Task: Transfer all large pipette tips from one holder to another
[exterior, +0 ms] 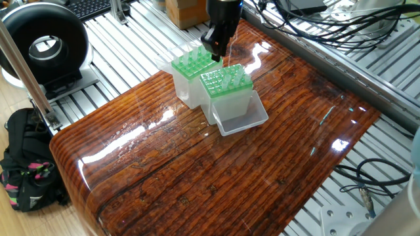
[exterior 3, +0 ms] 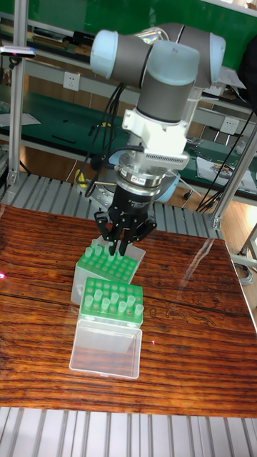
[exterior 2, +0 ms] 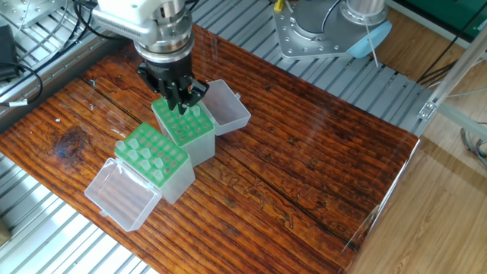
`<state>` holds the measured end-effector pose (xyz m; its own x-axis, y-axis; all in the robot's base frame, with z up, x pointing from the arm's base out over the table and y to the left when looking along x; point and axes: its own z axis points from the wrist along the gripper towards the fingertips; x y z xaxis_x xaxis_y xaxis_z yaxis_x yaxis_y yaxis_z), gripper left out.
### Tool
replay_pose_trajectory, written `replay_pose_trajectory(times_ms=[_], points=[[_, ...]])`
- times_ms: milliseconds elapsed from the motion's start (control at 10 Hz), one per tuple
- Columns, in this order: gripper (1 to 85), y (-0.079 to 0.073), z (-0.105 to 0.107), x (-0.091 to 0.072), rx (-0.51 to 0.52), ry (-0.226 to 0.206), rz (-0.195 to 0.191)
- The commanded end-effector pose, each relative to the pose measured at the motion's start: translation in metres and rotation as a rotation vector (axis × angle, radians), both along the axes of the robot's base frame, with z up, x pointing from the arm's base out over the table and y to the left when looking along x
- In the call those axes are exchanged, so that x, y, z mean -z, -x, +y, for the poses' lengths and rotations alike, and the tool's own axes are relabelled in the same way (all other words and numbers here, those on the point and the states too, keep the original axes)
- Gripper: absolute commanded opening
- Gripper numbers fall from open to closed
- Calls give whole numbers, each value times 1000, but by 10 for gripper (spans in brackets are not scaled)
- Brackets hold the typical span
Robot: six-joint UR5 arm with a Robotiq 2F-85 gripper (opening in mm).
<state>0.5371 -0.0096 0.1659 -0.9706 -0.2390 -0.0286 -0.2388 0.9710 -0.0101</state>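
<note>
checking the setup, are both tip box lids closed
No, both clear lids are hinged open, leaving the green racks exposed.

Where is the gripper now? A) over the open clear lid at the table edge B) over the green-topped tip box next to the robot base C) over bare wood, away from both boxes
B: the gripper hangs over the green-topped translucent tip box by the robot's base, jaws pointing down.
</note>
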Motion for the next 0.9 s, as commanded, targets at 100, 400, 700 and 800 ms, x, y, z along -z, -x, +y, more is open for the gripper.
replay_pose_trajectory(times_ms=[100,400,700,800], points=[[253,3,2,10,9,-19,8],[257,15,3,10,4,-22,54],[257,18,2,11,9,-19,65],[257,18,2,12,9,-16,65]])
